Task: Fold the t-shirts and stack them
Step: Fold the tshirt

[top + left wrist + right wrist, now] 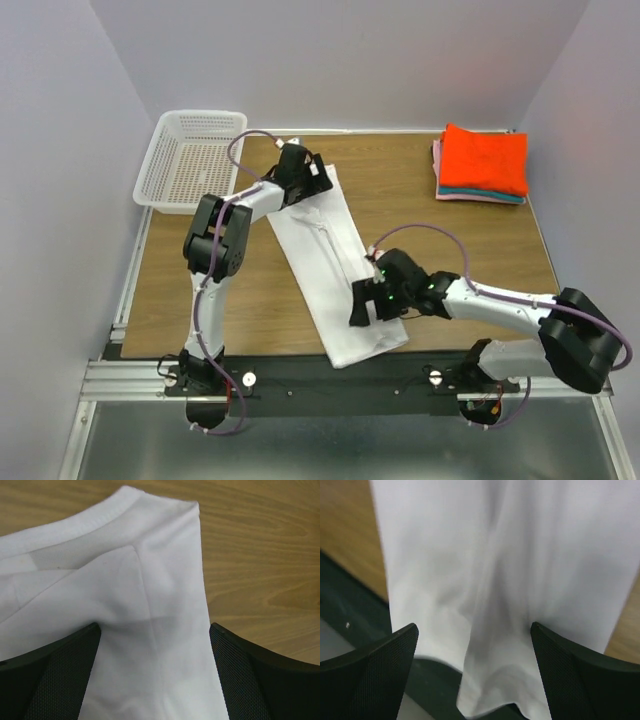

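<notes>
Wooden tabletop (450, 260) carries white t-shirt (318, 240), folded into long strip. Axis diagonal: collar end far-left, hem end near-right at tabletop's front edge. My left gripper (155, 630) hovers over collar end, my right gripper (475, 630) over hem end. Both spread wide, grasping nothing. Far-right corner: folded stack (482, 165), orange-red on top. No label or writing readable.

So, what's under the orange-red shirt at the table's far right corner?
Edges of a teal shirt and, lower, a pink shirt peek out beneath the orange-red shirt; the rest of both is covered.
</notes>
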`<move>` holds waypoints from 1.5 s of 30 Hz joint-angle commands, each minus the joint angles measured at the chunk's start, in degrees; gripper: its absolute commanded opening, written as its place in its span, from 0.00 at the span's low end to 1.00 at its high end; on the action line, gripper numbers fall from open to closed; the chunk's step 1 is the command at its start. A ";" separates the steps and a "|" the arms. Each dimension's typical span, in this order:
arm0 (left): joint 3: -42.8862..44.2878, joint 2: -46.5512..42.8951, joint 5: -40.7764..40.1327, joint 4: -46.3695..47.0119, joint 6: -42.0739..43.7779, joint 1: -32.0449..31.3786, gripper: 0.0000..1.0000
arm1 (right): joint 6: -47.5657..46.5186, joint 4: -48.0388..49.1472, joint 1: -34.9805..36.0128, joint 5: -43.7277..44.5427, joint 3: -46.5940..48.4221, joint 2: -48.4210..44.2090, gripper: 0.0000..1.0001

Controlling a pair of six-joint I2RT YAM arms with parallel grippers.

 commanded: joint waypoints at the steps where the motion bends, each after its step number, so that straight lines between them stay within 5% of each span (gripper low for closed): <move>1: 11.70 10.65 3.46 -12.24 5.07 -2.90 0.98 | 2.14 -2.84 14.91 -4.82 0.92 5.46 1.00; 4: 19.81 14.89 2.92 -17.95 6.48 -4.41 0.98 | 0.56 -4.58 23.11 -0.26 5.39 6.79 1.00; 12: 35.21 22.72 6.34 -19.11 7.27 -4.59 0.98 | -0.94 -7.05 23.56 4.93 9.10 0.03 1.00; 16: 43.45 26.06 9.51 -17.88 7.18 -4.59 0.98 | 1.25 -10.74 23.12 16.32 10.68 -2.35 1.00; 26: 52.62 30.11 14.52 -9.70 2.08 -2.48 0.99 | 2.14 -11.89 4.75 22.17 15.78 -1.04 1.00; 30: 52.89 23.37 13.56 -11.27 4.28 -1.43 0.99 | 1.79 -11.89 2.02 21.38 17.19 1.16 1.00; 36: 36.76 3.07 6.63 -15.24 9.81 -1.95 0.98 | 3.54 -12.94 1.76 11.73 14.38 0.20 1.00; 42: -10.46 -33.01 -9.38 -7.00 7.19 -7.13 0.98 | 3.28 -13.65 1.76 1.34 8.32 -2.87 1.00; 45: -24.85 -42.64 -11.49 -4.78 0.87 -9.59 0.98 | 4.60 -13.38 1.85 -1.12 6.21 -3.49 1.00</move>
